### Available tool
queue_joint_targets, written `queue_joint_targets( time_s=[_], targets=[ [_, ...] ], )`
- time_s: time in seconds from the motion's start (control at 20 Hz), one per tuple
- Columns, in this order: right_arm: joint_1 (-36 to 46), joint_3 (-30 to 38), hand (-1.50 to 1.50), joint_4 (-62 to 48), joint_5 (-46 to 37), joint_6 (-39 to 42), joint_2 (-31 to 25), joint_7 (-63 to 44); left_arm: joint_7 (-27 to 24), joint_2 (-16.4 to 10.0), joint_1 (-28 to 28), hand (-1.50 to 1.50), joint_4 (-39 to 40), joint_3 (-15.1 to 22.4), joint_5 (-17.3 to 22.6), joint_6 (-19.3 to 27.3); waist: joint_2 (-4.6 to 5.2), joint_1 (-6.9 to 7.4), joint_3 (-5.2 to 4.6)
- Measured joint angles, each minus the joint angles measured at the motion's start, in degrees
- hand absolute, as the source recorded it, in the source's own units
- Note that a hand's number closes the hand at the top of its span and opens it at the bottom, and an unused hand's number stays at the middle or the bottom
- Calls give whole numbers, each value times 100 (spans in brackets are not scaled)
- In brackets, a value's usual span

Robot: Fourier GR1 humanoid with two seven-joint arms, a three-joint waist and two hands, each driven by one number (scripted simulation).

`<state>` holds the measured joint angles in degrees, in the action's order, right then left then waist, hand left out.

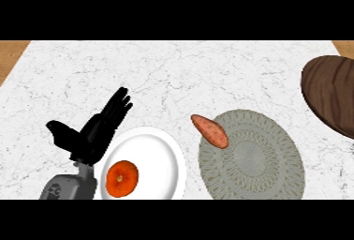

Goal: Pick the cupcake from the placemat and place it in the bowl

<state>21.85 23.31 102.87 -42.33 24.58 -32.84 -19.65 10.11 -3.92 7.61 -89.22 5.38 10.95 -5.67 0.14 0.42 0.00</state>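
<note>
A round grey woven placemat point(252, 157) lies at the lower right of the white marble counter. No cupcake shows on it. A reddish-brown sweet potato point(210, 131) lies across its upper left edge. The dark brown wooden bowl point(332, 93) sits at the right edge, partly cut off by the view. My left hand point(93, 136) is open at the lower left, fingers straight and pointing up and to the right, holding nothing. It stands just left of a white plate. My right hand does not show.
A white plate point(155, 140) sits between my left hand and the placemat, with a round orange fruit point(122, 178) on its lower left part. Wooden floor shows past the counter's far corners point(14, 51).
</note>
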Motion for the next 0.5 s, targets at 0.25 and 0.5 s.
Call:
queue_joint_targets(
  time_s=[0.25,0.5],
  targets=[
    [466,-120,150,-1638,-392,-838,-231,833,-56,54,-29,0,27,44,-51,-30,12,47,2],
    [1101,-330,150,-3479,-992,-1863,-385,1491,3,99,80,0,28,76,-32,-69,43,134,6]
  ],
)
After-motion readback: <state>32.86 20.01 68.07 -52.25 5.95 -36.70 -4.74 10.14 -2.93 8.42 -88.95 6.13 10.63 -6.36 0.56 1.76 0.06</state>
